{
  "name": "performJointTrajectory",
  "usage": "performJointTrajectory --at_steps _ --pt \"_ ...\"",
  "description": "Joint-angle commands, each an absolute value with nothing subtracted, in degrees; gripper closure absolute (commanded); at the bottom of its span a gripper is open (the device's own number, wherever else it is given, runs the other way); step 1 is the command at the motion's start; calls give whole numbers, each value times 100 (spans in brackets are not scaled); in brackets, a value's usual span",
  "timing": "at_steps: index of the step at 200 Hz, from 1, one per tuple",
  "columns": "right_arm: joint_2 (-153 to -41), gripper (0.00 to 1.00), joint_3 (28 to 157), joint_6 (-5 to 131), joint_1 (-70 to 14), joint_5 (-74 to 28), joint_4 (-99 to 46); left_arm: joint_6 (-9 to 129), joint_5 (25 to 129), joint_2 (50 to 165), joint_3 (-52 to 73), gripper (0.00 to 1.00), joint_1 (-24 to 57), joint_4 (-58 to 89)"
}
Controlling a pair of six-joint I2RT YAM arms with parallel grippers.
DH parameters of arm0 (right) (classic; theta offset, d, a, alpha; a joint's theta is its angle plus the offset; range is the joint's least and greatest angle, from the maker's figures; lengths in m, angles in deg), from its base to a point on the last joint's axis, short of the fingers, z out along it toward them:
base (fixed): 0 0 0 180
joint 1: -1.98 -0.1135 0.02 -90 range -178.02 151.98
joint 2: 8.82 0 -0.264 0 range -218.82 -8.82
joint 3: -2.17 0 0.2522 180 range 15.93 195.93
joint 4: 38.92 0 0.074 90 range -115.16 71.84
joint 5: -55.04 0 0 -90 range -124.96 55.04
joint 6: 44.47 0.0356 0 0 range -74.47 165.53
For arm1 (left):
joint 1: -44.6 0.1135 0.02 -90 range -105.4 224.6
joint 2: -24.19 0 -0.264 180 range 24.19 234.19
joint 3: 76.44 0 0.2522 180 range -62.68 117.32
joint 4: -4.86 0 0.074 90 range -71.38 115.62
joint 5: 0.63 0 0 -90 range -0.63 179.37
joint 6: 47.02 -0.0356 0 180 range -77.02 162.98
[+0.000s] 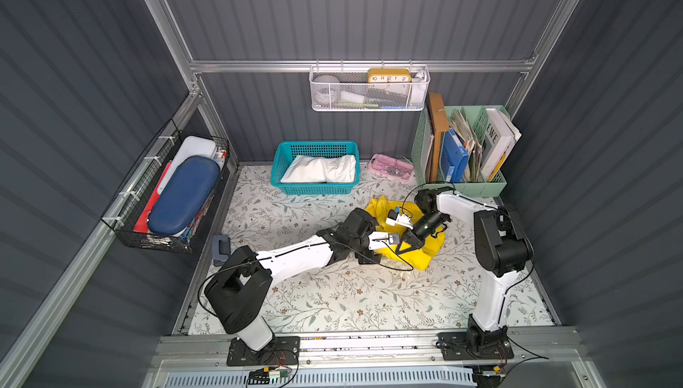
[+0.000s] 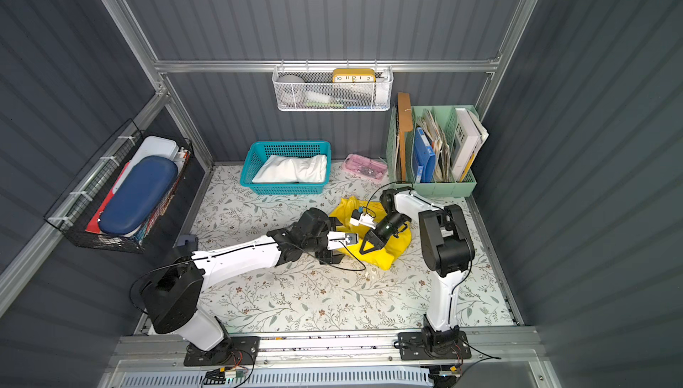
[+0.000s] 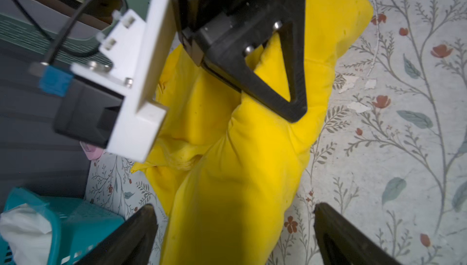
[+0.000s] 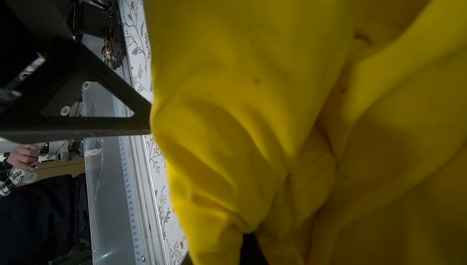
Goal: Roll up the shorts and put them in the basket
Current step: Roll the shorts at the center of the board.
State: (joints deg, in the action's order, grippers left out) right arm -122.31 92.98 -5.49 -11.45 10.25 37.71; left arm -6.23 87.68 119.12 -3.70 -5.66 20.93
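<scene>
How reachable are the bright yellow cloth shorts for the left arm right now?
Probably reachable: the left end effector hangs open over the bright yellow cloth shorts, nothing between. The right end effector, shut on a fold, crowds it.

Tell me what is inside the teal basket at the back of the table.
The white shorts, bunched up, fill most of the teal basket. Anything beneath them is hidden by the cloth.

Lit brightly from overhead in both top views, bowed at edges. Dimmer in wrist views, with yellow shorts (image 4: 252, 99) blurred close-up.
</scene>
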Motion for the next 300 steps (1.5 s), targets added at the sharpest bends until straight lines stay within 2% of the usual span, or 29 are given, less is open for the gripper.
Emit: performJointTrajectory --at_steps 1,55,77,91,96,103,112,124,151,189,191,194,195,196,197,198,199,201,248,300 --pt "-12269 100 9322 -680 -1121 1127 4091 -862 8709 12162 -323 0 -559 1887" --pt "-12141 100 9149 -904 -1072 1144 3976 -991 8527 12904 88 0 -552 1786" --pt "-12120 100 9120 -941 -1059 1147 3925 -944 8420 13092 139 6 -554 1784" --pt "-12088 100 9071 -888 -1050 1104 3824 -915 8371 13172 173 17 -554 1831" --pt "-12066 100 9056 -864 -1050 1080 3768 -893 8356 13198 207 24 -559 1872" --pt "-12045 100 9031 -791 -1050 1045 3685 -865 8355 13243 239 41 -558 1922" --pt "-11993 100 8995 -674 -1050 993 3546 -818 8354 13286 285 57 -559 2026" --pt "-11902 100 8925 -536 -1025 932 3348 -766 8340 13338 354 69 -556 2223" --pt "-11592 96 8644 -271 -930 925 2756 -646 8316 13353 407 79 -556 2510" --pt "-11344 94 8471 -21 -824 928 2297 -409 8409 13344 562 80 -559 3130" --pt "-11330 92 8461 22 -822 915 2247 -394 8417 13332 561 80 -559 3157" --pt "-11313 75 8445 65 -815 904 2189 -381 8437 13327 565 80 -559 3184" --pt "-11305 61 8442 77 -814 897 2174 -370 8446 13326 568 80 -559 3191" --pt "-11292 33 8441 83 -814 893 2167 -365 8450 13322 564 80 -559 3199" --pt "-11281 17 8436 94 -813 892 2159 -354 8452 13319 563 80 -559 3207" --pt "-11276 9 8433 105 -809 891 2146 -357 8462 13309 562 80 -559 3212" --pt "-11273 5 8432 110 -807 890 2131 -358 8467 13304 561 80 -559 3218" --pt "-11260 2 8413 118 -805 890 2091 -342 8477 13303 552 80 -555 3223" --pt "-10614 1 8015 419 -719 829 1281 -143 8715 13224 559 80 -559 3673" --pt "-8897 1 6805 1296 -638 -193 -725 232 8811 13351 1005 80 -424 4848"
